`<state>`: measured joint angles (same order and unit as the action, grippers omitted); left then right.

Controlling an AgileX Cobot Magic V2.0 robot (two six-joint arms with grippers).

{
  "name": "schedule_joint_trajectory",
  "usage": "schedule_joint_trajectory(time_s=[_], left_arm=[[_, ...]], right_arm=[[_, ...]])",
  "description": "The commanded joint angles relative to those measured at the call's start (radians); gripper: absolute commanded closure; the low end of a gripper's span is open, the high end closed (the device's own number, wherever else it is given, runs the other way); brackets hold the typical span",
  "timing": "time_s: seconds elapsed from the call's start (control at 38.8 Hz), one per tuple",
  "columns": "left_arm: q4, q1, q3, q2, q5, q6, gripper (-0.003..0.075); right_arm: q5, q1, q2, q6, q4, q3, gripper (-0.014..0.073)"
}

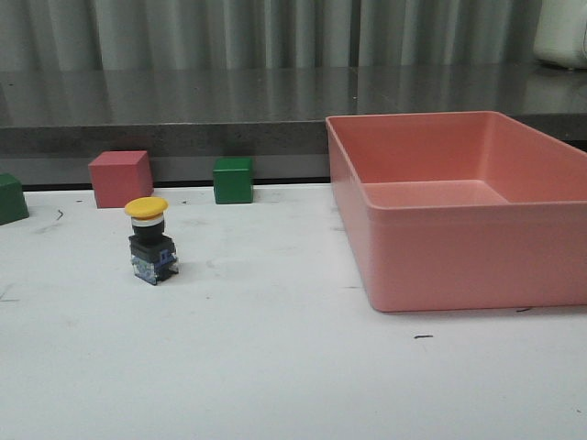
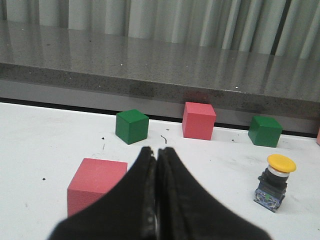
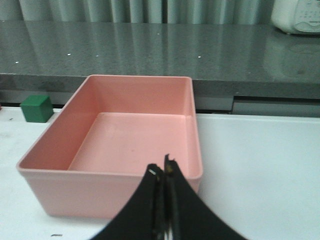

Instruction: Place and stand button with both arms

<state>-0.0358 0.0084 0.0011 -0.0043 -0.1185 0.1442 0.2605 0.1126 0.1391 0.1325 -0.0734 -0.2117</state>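
Observation:
The button [image 1: 149, 240] stands upright on the white table, yellow cap up, black body below, left of the pink bin. It also shows in the left wrist view [image 2: 274, 182], well off to the side of my left gripper [image 2: 156, 152], which is shut and empty. My right gripper [image 3: 162, 167] is shut and empty, in front of the pink bin's near wall. Neither arm shows in the front view.
A large pink bin [image 1: 431, 266] stands at the right, empty [image 3: 50, 195]. A pink cube [image 1: 120, 178] and green cubes [image 1: 233, 180] [image 1: 11, 198] line the table's far edge. Another pink cube [image 2: 95, 184] sits close beside my left gripper. A grey counter runs behind.

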Motion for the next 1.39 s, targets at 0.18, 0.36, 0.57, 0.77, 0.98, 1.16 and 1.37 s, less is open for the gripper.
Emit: schedule_joint_trajectory(time_s=[0.18,0.36,0.57,0.77,0.98,1.16,1.37], left_arm=[[0.009,0.001,0.010,-0.022,0.087,0.011,0.0741],[0.009,0.001,0.010,-0.022,0.087,0.011,0.0741],[0.009,0.001,0.010,-0.022,0.087,0.011,0.0741],[0.009,0.001,0.010,-0.022,0.087,0.011,0.0741],[0.009,0.001,0.010,-0.022,0.087,0.011,0.0741],[0.009,0.001,0.010,-0.022,0.087,0.011,0.0741],[0.009,0.001,0.010,-0.022,0.087,0.011,0.0741]], right_arm=[[-0.113,-0.083,-0.118,-0.009,0.037,0.180,0.0657],[-0.118,-0.154,-0.167,-0.009,0.054,0.234,0.0657],[-0.104,-0.178,-0.167,-0.009,0.054,0.234,0.0657],[-0.101,-0.175,-0.167,-0.009,0.054,0.234,0.0657],[-0.100,-0.175,-0.167,-0.009,0.054,0.234,0.0657],[-0.100,-0.175,-0.167,-0.009,0.054,0.234,0.0657],[-0.100,-0.175,-0.167,-0.009,0.054,0.234,0.0657]])
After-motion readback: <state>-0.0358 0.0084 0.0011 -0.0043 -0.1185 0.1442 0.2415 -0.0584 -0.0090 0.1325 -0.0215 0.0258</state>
